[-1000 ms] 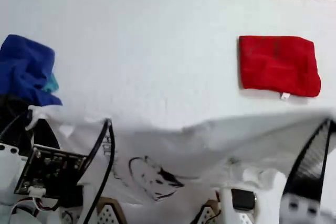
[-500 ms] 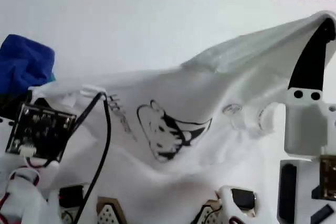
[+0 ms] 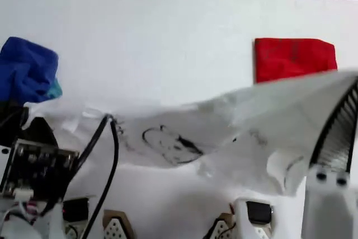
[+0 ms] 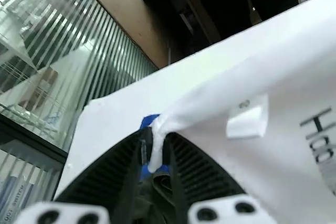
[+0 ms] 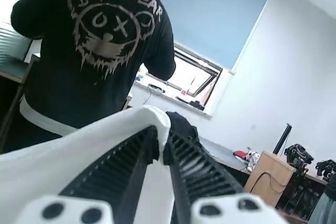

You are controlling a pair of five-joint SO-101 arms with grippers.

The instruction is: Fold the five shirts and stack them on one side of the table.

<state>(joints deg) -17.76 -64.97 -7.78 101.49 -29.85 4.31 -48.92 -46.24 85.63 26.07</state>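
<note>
White printed shirt (image 3: 184, 138) hung stretched above the table (image 3: 168, 26), on the near side of the folded red shirt (image 3: 291, 59), with the left gripper (image 4: 156, 153) and right gripper (image 5: 161, 140) each clamped on a corner (thin pinches). Either corner might have slipped, dropping cloth across the red shirt and rumpling it.

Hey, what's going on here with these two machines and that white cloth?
Two robot arms hold a white shirt with a black cartoon drawing up between them over the white-covered table. The left gripper pinches one edge and the right gripper the opposite edge, so the shirt hangs spread out. A folded red shirt lies on the table beyond it, and a crumpled blue shirt sits at the other side, near the left arm.
</note>
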